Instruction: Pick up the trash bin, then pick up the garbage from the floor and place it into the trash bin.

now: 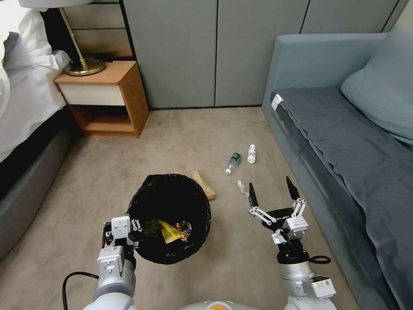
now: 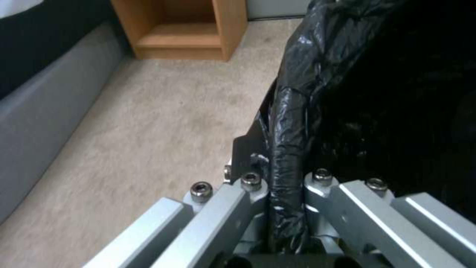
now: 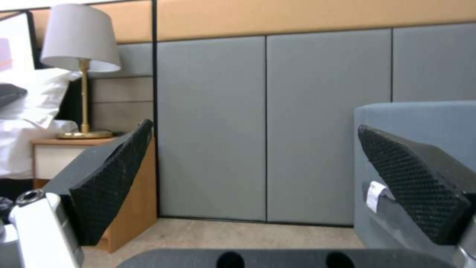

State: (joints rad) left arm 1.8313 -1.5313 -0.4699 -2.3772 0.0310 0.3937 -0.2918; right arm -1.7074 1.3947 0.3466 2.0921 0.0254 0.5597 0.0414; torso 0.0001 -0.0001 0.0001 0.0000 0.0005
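The trash bin (image 1: 148, 202), a round bucket lined with a crinkly black bag, hangs low in front of me with a yellow wrapper (image 1: 168, 231) and a red-white packet (image 1: 186, 229) inside. My left gripper (image 1: 134, 224) is shut on its bag-covered rim (image 2: 286, 149). On the carpet lie a brown paper bag (image 1: 204, 184), a green-labelled clear bottle (image 1: 232, 162), a small white bottle (image 1: 251, 153) and a white tissue piece (image 1: 241, 186). My right gripper (image 1: 272, 189) hovers open to the right of the bin, its black pads (image 3: 116, 175) wide apart, holding nothing.
A grey sofa (image 1: 344, 129) with a dark blanket and cushion runs along the right. A wooden nightstand (image 1: 103, 97) with a brass lamp stands at the back left beside a bed (image 1: 21, 94). Grey wall panels close the back. Open carpet lies between them.
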